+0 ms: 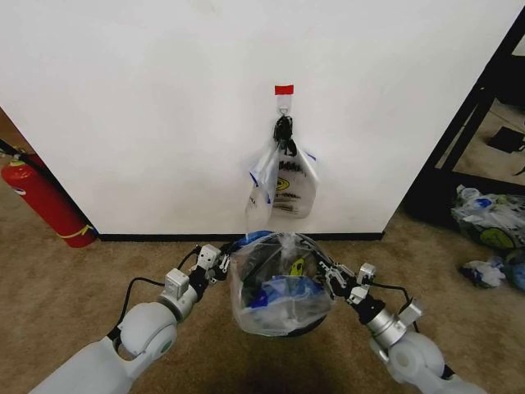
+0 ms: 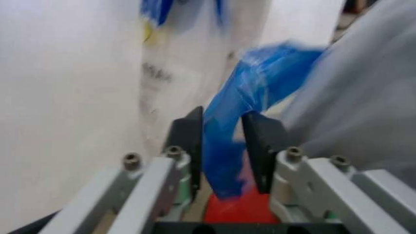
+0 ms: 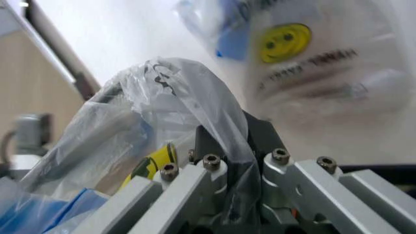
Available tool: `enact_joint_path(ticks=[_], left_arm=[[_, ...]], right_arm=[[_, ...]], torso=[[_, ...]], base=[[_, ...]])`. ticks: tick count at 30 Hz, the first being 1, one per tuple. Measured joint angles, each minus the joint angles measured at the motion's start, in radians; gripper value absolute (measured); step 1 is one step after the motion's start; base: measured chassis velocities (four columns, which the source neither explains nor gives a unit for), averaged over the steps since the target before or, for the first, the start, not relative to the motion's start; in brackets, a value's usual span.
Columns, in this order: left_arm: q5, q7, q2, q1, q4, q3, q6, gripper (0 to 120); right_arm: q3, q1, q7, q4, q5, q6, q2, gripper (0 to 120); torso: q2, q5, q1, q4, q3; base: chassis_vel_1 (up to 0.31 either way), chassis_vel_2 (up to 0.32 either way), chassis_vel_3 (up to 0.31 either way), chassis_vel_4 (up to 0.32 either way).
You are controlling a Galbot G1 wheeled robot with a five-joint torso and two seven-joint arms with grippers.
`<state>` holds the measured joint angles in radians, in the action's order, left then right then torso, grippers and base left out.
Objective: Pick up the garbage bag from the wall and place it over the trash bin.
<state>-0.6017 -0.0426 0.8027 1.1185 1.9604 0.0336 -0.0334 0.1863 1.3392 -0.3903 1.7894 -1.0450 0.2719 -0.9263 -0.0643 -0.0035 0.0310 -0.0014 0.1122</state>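
Where stretched, garbage bag (image 1: 279, 287) translucent.

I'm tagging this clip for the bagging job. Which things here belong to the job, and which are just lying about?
In the job:
garbage bag, draped over the trash bin
left gripper, partly open around its blue handle loop
right gripper, pinching its clear plastic
wall with its hook

Lying about:
bunched smiley bags on the hook
fire extinguisher
stuffed bags on the carpet

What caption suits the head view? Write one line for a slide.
Both pincers, left pincer and right pincer, stretch the garbage bag over the trash bin below the wall.
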Motion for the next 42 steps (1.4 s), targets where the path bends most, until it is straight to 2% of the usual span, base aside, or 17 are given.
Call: enact_joint_path(ticks=[1,4,8,13,14,16,17,18,20,21,24,28,32,42], left_arm=[[-0.005,0.03,0.0,0.0,-0.007,0.003,0.02,33],[-0.003,0.072,-0.001,0.0,-0.024,0.008,0.045,39],[0.019,0.093,-0.001,-0.001,-0.062,0.013,0.069,57],[0.029,0.085,0.003,-0.005,-0.081,0.025,0.088,71],[0.033,0.065,0.008,-0.007,-0.076,0.03,0.093,78],[0.03,0.023,0.017,-0.002,-0.034,0.037,0.091,84],[0.012,-0.006,0.023,0.015,0.019,0.036,0.069,91],[0.012,-0.006,0.023,0.015,0.019,0.036,0.069,91],[-0.011,-0.039,0.033,0.049,0.09,0.011,0.027,98],[-0.013,-0.045,0.035,0.058,0.104,0.003,0.013,98],[0.004,-0.11,0.074,0.122,0.174,-0.056,-0.116,100],[0.003,-0.175,0.101,0.134,0.184,-0.077,-0.18,100],[-0.062,-0.269,0.114,0.129,0.199,-0.088,-0.269,99],[-0.17,-0.321,0.132,0.114,0.24,-0.096,-0.346,94]], right_arm=[[-0.008,0.0,0.038,-0.001,0.013,0.002,-0.007,1],[-0.019,-0.001,0.103,0.0,0.024,0.002,-0.017,1],[-0.022,-0.007,0.182,0.005,0.032,0.007,-0.025,1],[-0.014,-0.014,0.248,-0.001,0.038,0.017,-0.026,1],[-0.011,-0.016,0.281,-0.003,0.046,0.024,-0.027,1],[-0.009,-0.016,0.326,-0.01,0.064,0.036,-0.031,1],[-0.009,-0.015,0.344,-0.017,0.084,0.051,-0.037,1],[-0.009,-0.015,0.344,-0.017,0.084,0.051,-0.037,1],[-0.012,-0.012,0.338,-0.032,0.139,0.084,-0.045,1],[-0.013,-0.012,0.332,-0.036,0.155,0.093,-0.047,1],[-0.023,-0.013,0.287,-0.059,0.285,0.153,-0.071,1],[-0.024,-0.013,0.28,-0.05,0.32,0.173,-0.077,1],[-0.015,-0.008,0.271,-0.032,0.334,0.199,-0.078,1],[-0.012,-0.003,0.262,-0.029,0.341,0.212,-0.082,1]], torso=[[0.0,0.0,0.0,0.0001,0.0],[0.0,0.0,0.0,0.0,0.0],[0.0,-0.0001,0.0,0.0001,0.0],[0.0,-0.0001,0.0,0.0001,0.0],[0.0,-0.0001,0.0,0.0,0.0],[0.0,-0.0002,0.0,-0.0001,0.0],[0.0,0.0005,0.0,-0.0002,0.0],[0.0,0.0005,0.0,-0.0002,0.0],[0.0,0.0001,0.0,-0.0002,0.0],[0.0,-0.0001,0.0,-0.0001,0.0],[0.0,0.0002,0.0,0.0001,0.0],[0.0,0.0,0.0,0.0003,0.0],[0.0,0.0,0.0,0.0,0.0],[0.0,0.0,0.0,0.0,0.0]], base=[[0.0,0.0,0.0,0.0],[0.0,0.0,0.0,0.0],[0.0,0.0,0.0,0.0],[0.0,0.0,0.0,0.0],[0.0,0.0,0.0,0.0],[0.0,0.0,0.0,0.0],[0.0,0.0,0.0,0.0],[0.0,0.0,0.0,0.0],[0.0,0.0,0.0,0.0],[0.0,0.0,0.0,0.0],[0.0,0.0,0.0,0.0],[0.0,0.0,0.0,0.0],[0.0,0.0,0.0,0.0],[0.0,0.0,0.0,0.0]])
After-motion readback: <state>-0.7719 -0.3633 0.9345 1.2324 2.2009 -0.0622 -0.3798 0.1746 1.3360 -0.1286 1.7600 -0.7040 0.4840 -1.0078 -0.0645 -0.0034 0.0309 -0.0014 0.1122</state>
